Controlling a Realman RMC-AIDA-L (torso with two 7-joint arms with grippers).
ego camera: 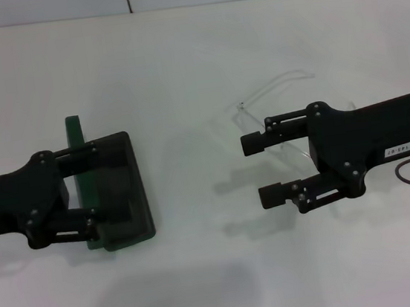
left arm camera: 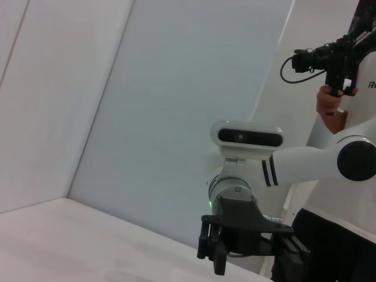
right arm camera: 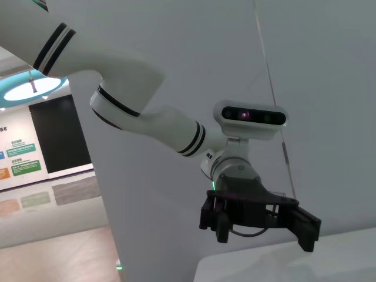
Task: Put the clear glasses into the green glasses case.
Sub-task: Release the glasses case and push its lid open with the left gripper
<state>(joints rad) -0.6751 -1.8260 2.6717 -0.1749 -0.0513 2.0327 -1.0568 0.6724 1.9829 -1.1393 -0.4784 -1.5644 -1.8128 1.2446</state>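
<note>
Green glasses case (ego camera: 116,190) lies open on the tabletop (ego camera: 180,74), under the left pincer (ego camera: 93,186), fingers spread. Right pincer (ego camera: 263,169), open, hovers over the clear glasses (ego camera: 276,96), holding nothing.

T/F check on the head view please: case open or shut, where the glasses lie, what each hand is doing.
1. The green glasses case is open. True.
2. The clear glasses are already in the case. False: they lie on the table, beside the right hand.
3. The right hand is open. True, nothing between its fingers.
4. The left hand is far from the case. False: it is over the case.
5. The case lies on the robot's right side. False: left side.
</note>
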